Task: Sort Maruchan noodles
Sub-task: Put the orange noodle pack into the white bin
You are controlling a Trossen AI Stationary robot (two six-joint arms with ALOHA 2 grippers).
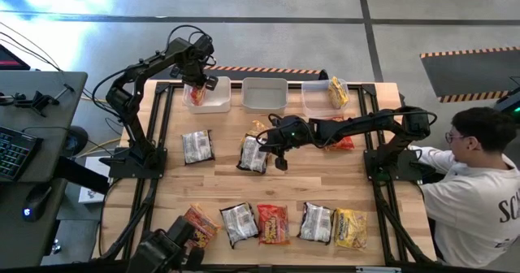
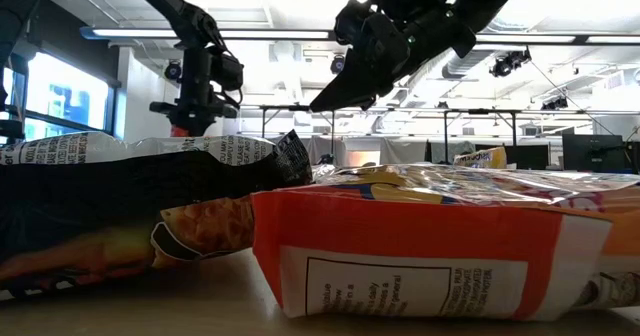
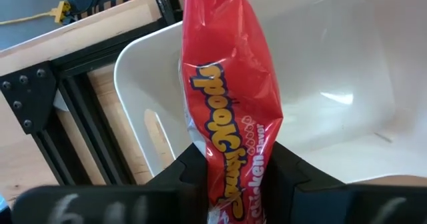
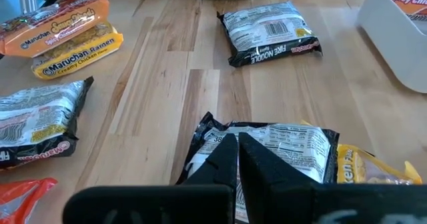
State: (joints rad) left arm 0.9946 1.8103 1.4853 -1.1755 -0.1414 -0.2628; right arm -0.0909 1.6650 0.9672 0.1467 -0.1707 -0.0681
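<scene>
My left gripper [image 1: 197, 84] points down over the left white bin [image 1: 216, 102], shut on a red noodle packet [image 3: 227, 84] that reaches down into the bin. My right gripper [image 1: 281, 163] is shut and holds nothing. It hovers above the table beside a silver packet [image 4: 280, 144] that lies flat at mid-table. A second silver packet [image 1: 197, 145] lies to its left. A red one [image 1: 344, 143] lies partly under the right arm. A yellow packet [image 1: 337, 92] sits in the right bin [image 1: 315, 102]. Several more packets [image 1: 273, 223] lie in a row along the near edge. My left gripper pinches the red packet's upper end [image 3: 233, 177] between its two fingers [image 3: 192, 174], coming from above and pointing down. The packet hangs below the fingers, upright, inside the bin. Whether its lower end touches the bin's floor I cannot tell.
An empty middle bin [image 1: 265, 102] stands between the other two at the far edge. A person [image 1: 479, 184] sits at the table's right side. Bare wood lies between the mid-table packets and the near row.
</scene>
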